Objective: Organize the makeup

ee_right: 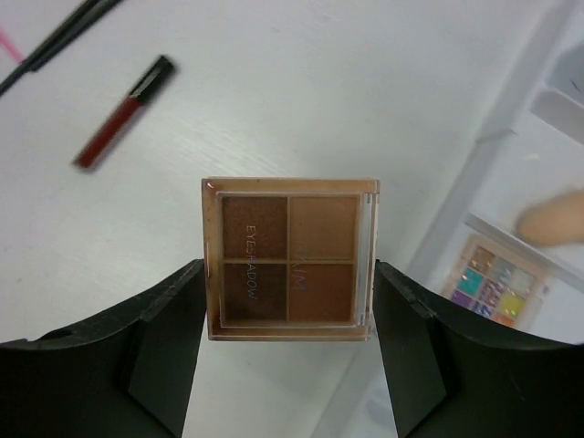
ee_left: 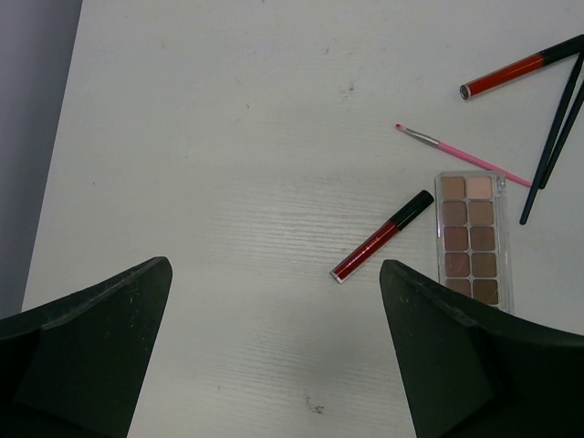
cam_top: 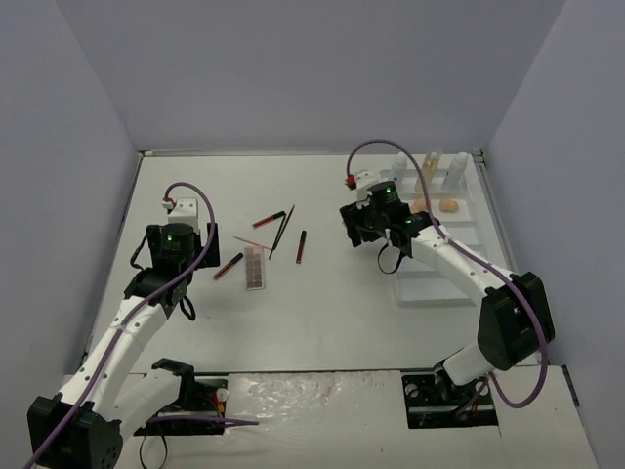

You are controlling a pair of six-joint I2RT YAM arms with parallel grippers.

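Right wrist view shows the right jaws clamped on the square eyeshadow palette [ee_right: 290, 259], with the tray [ee_right: 511, 173] toward 2 o'clock; the left jaws stand released and empty.

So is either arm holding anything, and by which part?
The right gripper pinches the small four-shade eyeshadow palette by its two side edges; the left gripper is empty.

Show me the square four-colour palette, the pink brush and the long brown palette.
square four-colour palette [ee_right: 290, 260], right wrist view, lid centre.
pink brush [ee_left: 465, 156], left wrist view, pink handle.
long brown palette [ee_left: 473, 239], left wrist view, middle pans.
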